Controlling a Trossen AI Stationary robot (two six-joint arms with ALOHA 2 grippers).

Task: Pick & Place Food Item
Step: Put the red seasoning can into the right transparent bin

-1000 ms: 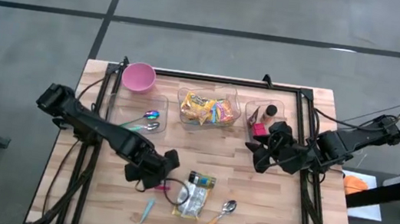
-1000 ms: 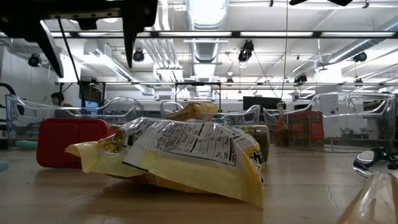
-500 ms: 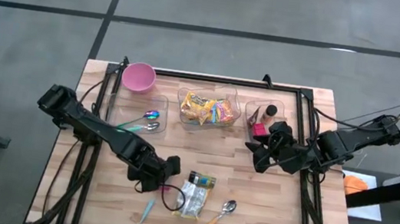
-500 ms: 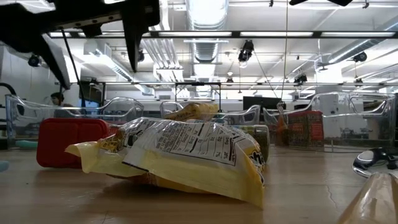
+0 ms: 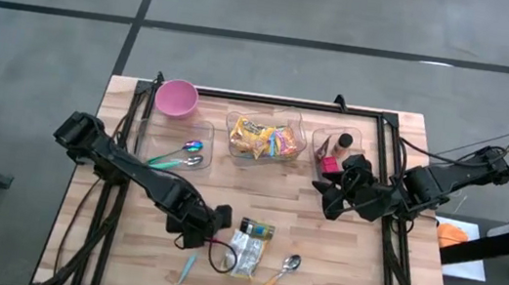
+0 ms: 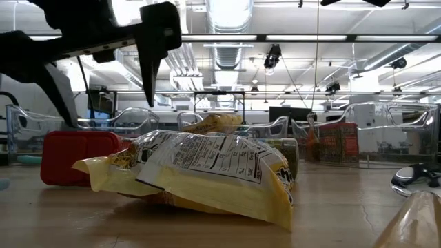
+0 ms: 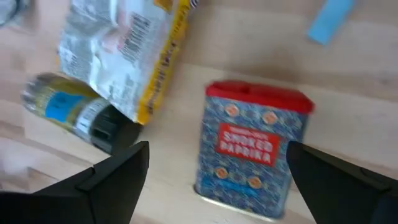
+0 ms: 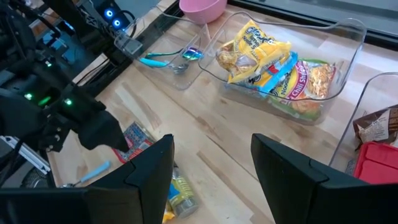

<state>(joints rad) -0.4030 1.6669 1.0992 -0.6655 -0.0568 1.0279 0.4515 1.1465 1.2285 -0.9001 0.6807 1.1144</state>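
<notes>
In the high view, the left pincer is seen poised over the red tin on the desk, just beside the yellow food packet, while the right pincer is held near the right-hand clear bin. In the left wrist view, the paprika tin is framed between widely parted fingers, nothing being gripped. In the right wrist view, the right fingers are seen partly spread and empty.

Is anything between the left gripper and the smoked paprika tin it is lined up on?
Nothing visible: the open left gripper frames the red-lidded blue paprika tin; the yellow snack bag lies beside it.
</notes>
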